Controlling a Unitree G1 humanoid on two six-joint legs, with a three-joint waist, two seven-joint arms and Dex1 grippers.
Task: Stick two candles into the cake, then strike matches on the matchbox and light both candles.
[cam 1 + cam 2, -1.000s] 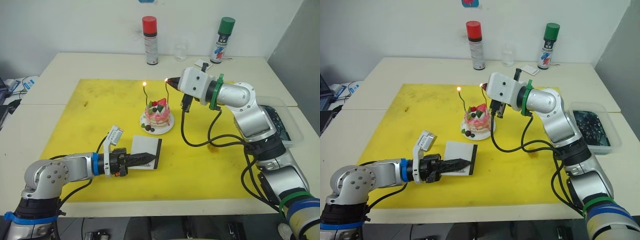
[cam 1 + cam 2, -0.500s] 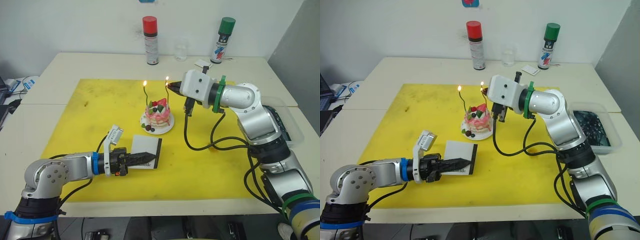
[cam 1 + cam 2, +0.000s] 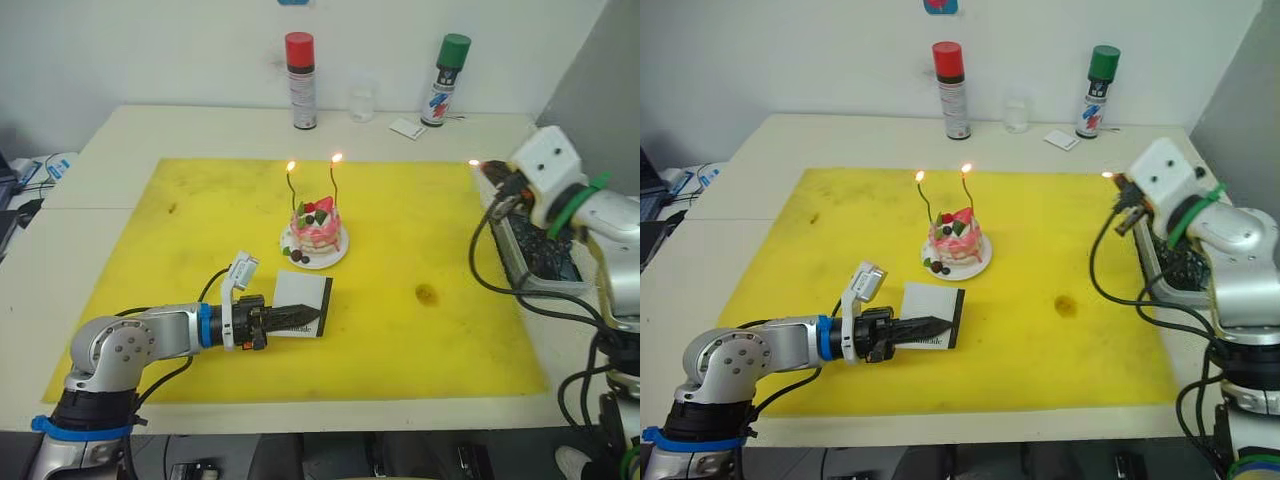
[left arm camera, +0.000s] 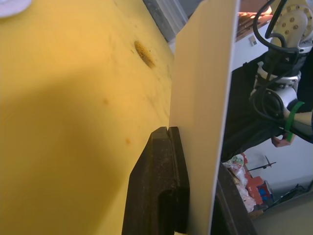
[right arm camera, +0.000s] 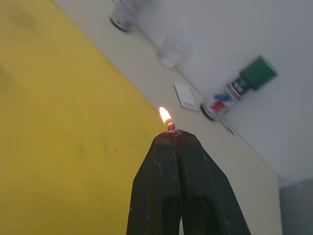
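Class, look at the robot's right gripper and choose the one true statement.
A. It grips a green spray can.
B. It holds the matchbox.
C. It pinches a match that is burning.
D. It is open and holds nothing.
C: the right gripper is shut on a match with a flame at its tip, out over the table's right side, away from the cake.

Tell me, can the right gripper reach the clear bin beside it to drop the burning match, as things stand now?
Probably yes. The right gripper, shut on the lit match, hangs at the far end of the clear bin off the yellow mat, and nothing stands between them.
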